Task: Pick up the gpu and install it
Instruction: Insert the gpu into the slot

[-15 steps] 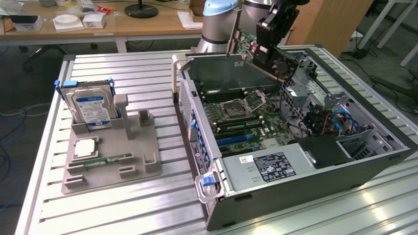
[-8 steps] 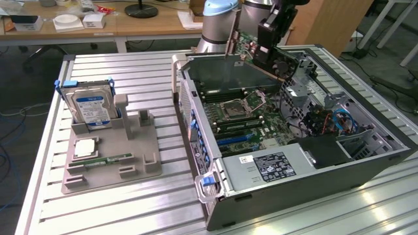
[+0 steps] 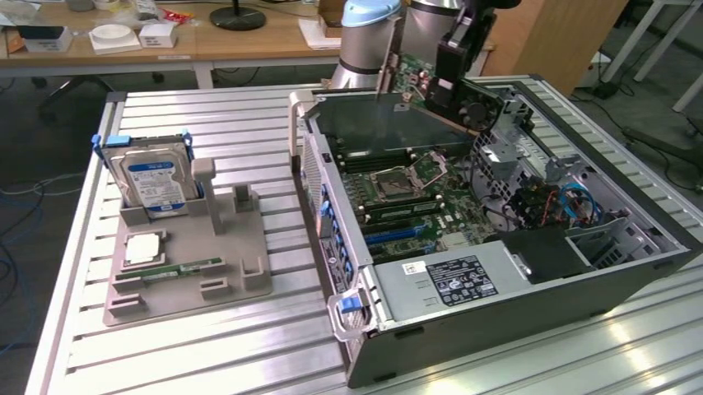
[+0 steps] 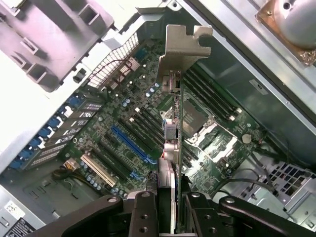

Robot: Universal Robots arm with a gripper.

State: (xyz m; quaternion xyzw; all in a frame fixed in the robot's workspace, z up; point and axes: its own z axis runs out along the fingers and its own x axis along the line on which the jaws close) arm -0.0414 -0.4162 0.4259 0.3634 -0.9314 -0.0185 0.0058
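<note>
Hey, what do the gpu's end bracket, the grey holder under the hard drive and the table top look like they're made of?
Bracket on the gpu: bare stamped metal, dull grey with bent tabs. Grey holder: probably matte plastic, uniform and moulded-looking. Table top: likely aluminium profiles, silvery, slotted, reflecting light.

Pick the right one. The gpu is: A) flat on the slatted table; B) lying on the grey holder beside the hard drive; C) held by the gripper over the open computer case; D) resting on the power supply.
C: the gripper clamps the gpu edge-on above the motherboard of the open computer case.
</note>
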